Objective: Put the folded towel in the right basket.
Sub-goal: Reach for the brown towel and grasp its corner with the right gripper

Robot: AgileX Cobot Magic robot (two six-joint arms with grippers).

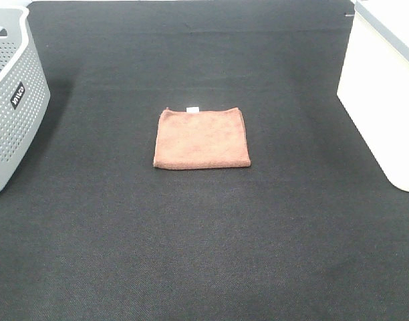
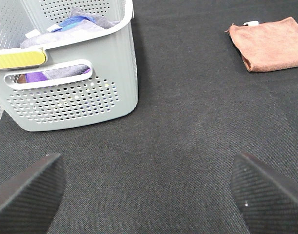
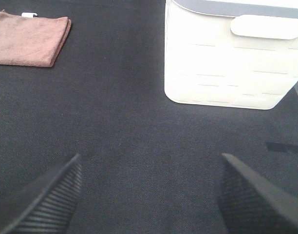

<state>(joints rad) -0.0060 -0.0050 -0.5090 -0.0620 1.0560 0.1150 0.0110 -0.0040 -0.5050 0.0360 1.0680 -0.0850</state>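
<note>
A brown folded towel [image 1: 202, 138] lies flat on the black mat in the middle, with a small white tag on its far edge. It also shows in the left wrist view [image 2: 271, 43] and in the right wrist view [image 3: 29, 40]. The white right basket [image 1: 385, 83] stands at the right edge and shows in the right wrist view [image 3: 232, 56]. My left gripper [image 2: 149, 195] is open and empty, well short of the towel. My right gripper [image 3: 149, 195] is open and empty, near the white basket. Neither gripper shows in the exterior high view.
A grey perforated basket [image 1: 11, 100] stands at the left edge; in the left wrist view this grey basket [image 2: 71, 92] holds purple and blue cloths. The black mat [image 1: 204, 254] covers the whole table.
</note>
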